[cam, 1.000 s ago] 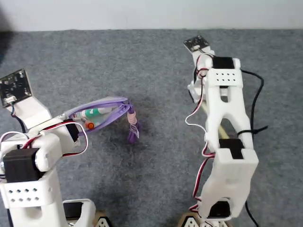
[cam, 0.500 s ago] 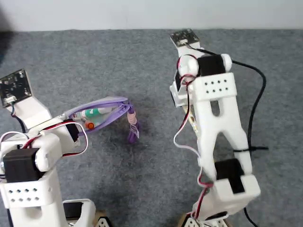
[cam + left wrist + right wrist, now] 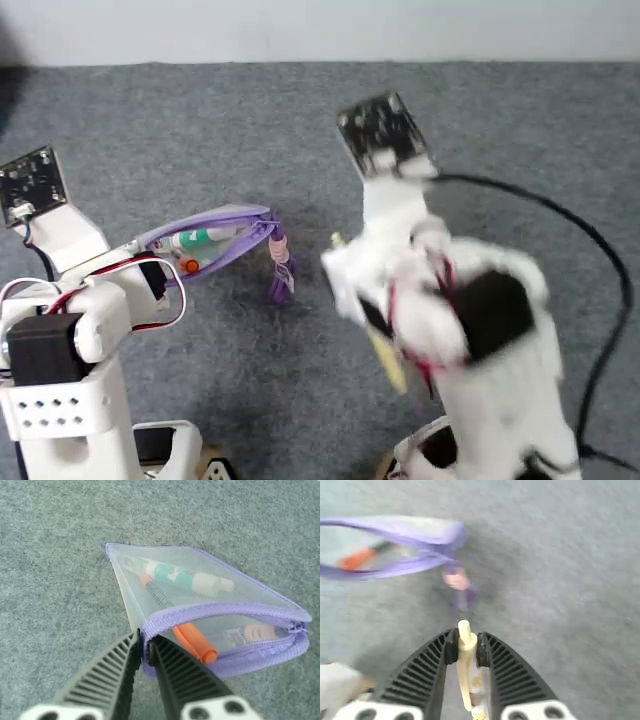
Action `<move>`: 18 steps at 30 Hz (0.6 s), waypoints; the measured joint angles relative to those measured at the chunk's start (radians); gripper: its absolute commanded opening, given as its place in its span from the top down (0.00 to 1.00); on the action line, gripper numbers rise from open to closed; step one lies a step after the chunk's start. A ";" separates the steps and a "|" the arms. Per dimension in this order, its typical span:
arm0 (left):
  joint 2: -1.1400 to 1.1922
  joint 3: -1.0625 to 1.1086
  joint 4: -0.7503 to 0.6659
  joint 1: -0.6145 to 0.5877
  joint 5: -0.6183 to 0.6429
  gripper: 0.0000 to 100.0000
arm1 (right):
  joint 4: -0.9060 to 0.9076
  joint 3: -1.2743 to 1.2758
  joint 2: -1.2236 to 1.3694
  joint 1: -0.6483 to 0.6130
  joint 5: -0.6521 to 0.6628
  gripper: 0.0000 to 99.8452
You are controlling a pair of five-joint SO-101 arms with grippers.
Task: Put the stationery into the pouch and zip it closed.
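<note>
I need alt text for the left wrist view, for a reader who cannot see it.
The left gripper is shut on the rim of a purple mesh pouch, whose zip is open. Inside it lie an orange pen and a teal-and-white tube; grey carpet is beneath.

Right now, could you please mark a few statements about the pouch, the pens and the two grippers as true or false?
1. The left gripper is clamped on the edge of the purple pouch. True.
2. The pouch is zipped shut. False: its mouth gapes open, with an orange pen inside.
3. The right gripper holds a cream pen. True.
4. The cream pen lies inside the pouch. False: it is in the right gripper's grasp, apart from the pouch.
5. The work surface is bare wood. False: it is a grey mat.
</note>
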 measured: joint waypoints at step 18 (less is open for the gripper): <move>0.006 0.137 -0.084 0.002 0.000 0.99 | -0.632 0.095 -0.253 -0.109 -0.104 0.99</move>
